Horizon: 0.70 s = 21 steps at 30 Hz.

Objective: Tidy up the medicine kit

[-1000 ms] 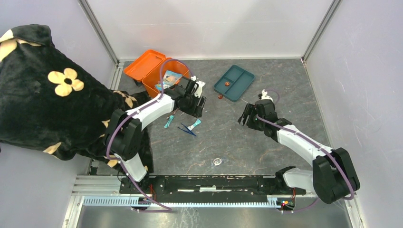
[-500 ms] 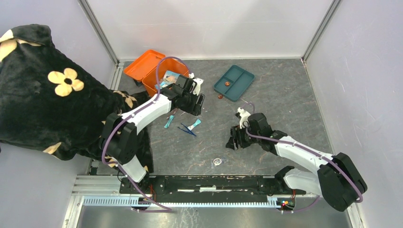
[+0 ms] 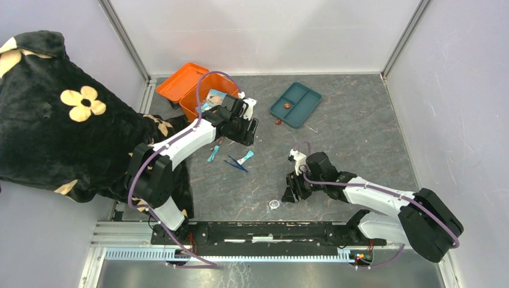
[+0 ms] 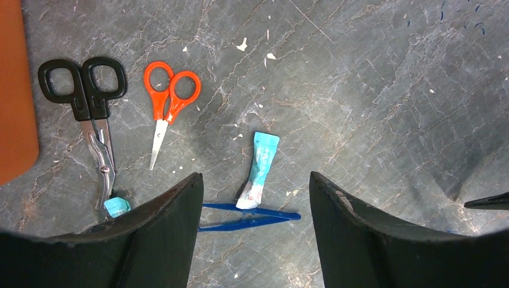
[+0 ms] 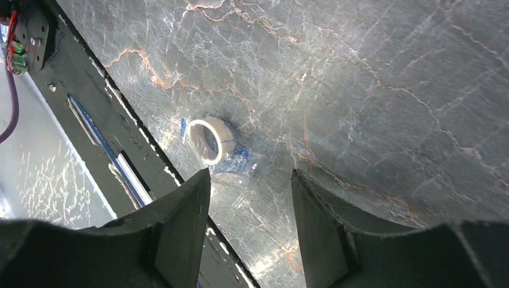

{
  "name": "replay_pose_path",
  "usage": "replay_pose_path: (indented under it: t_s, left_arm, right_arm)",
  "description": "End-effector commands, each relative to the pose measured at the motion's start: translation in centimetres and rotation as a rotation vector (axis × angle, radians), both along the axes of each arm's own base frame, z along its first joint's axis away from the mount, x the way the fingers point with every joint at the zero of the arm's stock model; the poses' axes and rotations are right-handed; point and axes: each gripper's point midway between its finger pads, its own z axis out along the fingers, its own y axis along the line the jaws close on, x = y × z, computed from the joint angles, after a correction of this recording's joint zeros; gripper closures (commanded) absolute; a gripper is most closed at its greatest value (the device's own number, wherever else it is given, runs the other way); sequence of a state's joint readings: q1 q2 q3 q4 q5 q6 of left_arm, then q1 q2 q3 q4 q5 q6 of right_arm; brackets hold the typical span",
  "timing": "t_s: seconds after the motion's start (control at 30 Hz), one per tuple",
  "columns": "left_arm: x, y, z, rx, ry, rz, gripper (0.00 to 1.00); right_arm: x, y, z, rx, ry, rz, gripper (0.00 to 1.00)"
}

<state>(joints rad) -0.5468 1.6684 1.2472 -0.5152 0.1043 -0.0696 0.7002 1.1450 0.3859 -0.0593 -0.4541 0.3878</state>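
The orange medicine kit stands open at the back left, lid laid back and packets inside. My left gripper hovers just right of it, open and empty. Below it lie a teal tube, blue tweezers, orange scissors and black scissors. My right gripper is low near the front edge, open, with nothing between its fingers. A wrapped white tape roll lies just beyond its left fingertip.
A teal compartment tray sits at the back centre with a small red item in it. Another small brown item lies beside it. A black flowered fleece blanket fills the left side. The black base rail runs close to the tape roll.
My right arm has swung from the middle right down towards the front edge, ending beside the tape roll, and its jaws have narrowed a little. The left arm has barely moved.
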Motion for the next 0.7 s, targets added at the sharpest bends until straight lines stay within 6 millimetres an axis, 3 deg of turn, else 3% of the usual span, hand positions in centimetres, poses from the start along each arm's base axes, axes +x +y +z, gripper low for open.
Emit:
replay_pose_path:
  t_s: [0.0, 0.3, 0.57, 0.67]
  left_arm:
    - [0.6, -0.4, 1.6, -0.038, -0.035, 0.037, 0.29]
    - [0.5, -0.4, 1.5, -0.034, -0.031, 0.032, 0.29]
    - [0.4, -0.6, 1.5, -0.047, -0.026, 0.027, 0.3]
    - [0.4, -0.9, 1.7, -0.06, -0.023, 0.021, 0.3]
  right_arm:
    - [-0.3, 1.5, 0.1, 0.059, 0.004, 0.055, 0.44]
    - [-0.6, 2.0, -0.2, 0.061, 0.024, 0.074, 0.64]
    - [-0.3, 2.4, 0.5, 0.079, 0.009, 0.076, 1.0]
    - [0.9, 2.5, 1.4, 0.071, -0.041, 0.051, 1.0]
